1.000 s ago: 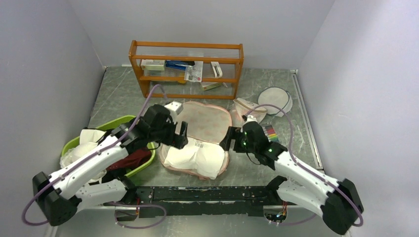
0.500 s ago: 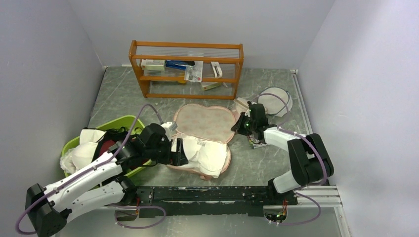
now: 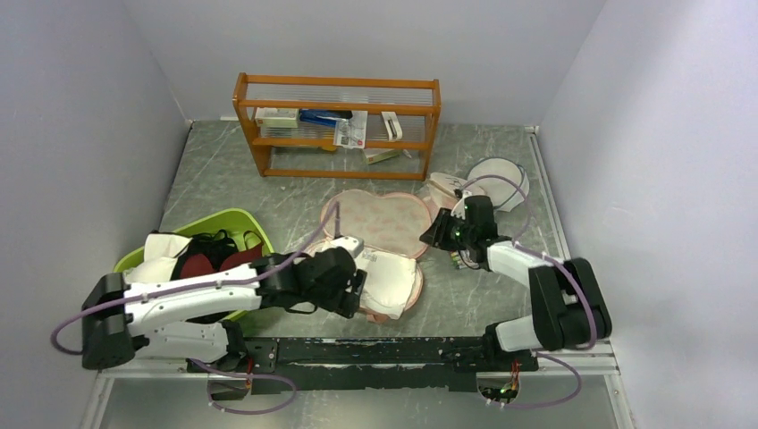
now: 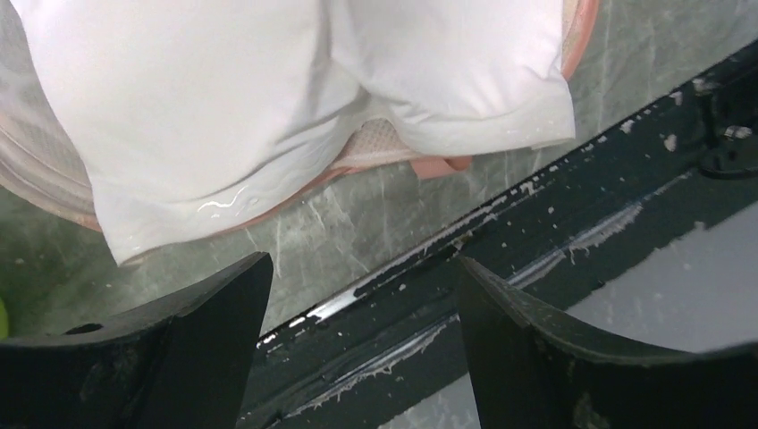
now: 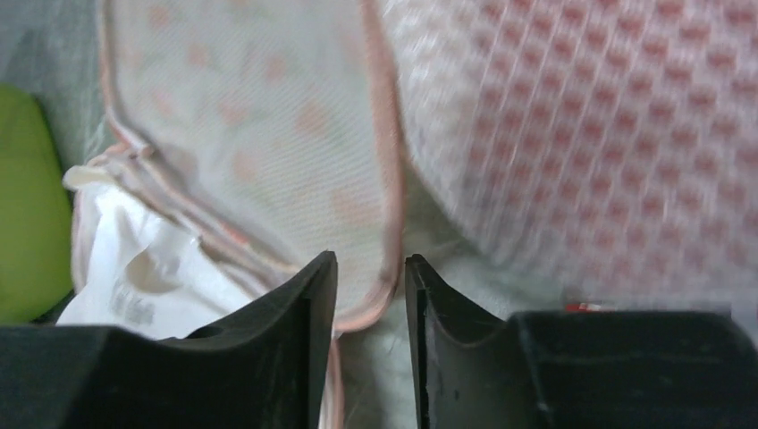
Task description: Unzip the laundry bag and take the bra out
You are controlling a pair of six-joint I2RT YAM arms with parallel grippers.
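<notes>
We find the bra (image 4: 206,98) smooth, faintly glossy cloth. The bag (image 5: 250,134) is fine mesh cloth; the desk (image 4: 357,214) looks scuffed and matt.

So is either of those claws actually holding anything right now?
The left gripper is open and empty, just short of the bra. The pink rim of the laundry bag sits between the nearly closed jaws of the right gripper; whether they pinch it cannot be told.

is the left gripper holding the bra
No, the left gripper is open with nothing between its jaws, and the bra lies beyond its fingertips.
</notes>
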